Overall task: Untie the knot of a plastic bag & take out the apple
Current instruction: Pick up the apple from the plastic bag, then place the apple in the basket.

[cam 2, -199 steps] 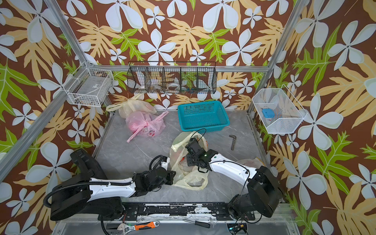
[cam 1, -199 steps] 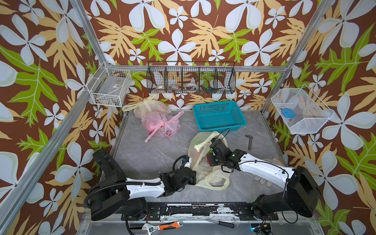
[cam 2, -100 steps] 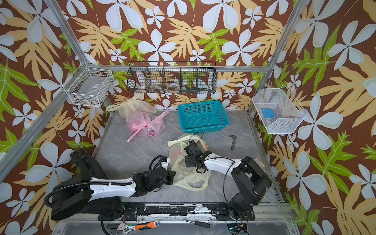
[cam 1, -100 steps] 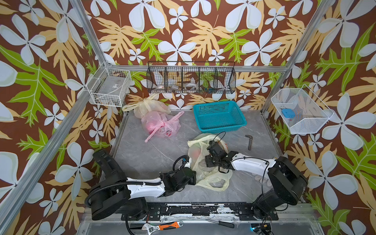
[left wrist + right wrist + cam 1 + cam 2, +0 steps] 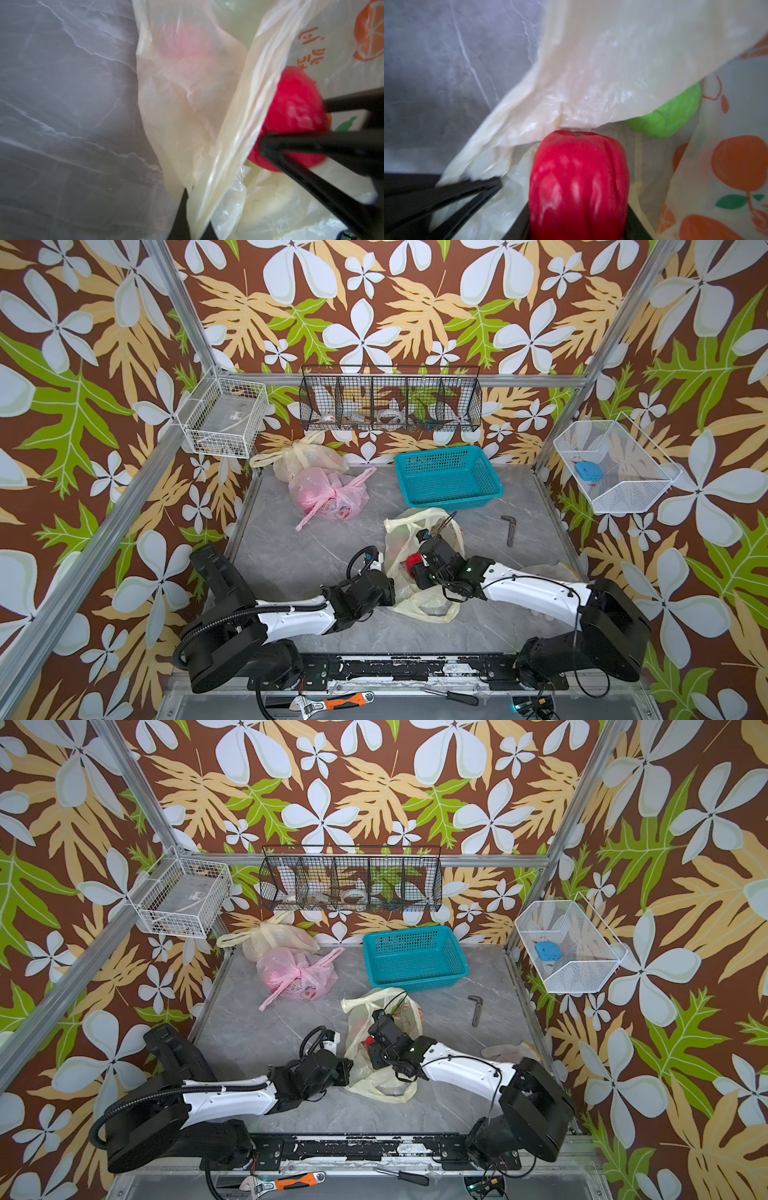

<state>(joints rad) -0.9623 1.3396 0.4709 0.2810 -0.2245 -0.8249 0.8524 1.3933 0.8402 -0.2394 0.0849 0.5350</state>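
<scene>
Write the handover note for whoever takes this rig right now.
Left gripper: shut on the edge of the yellowish bag, holding its mouth open.
Right gripper: reached into the bag's mouth, jaws against both sides of the red apple; it looks gripped.
A green item also sits in the bag.
Done: the knot is undone and the bag is open.
Left: draw the apple clear of the bag, whose film drapes over its top.
</scene>
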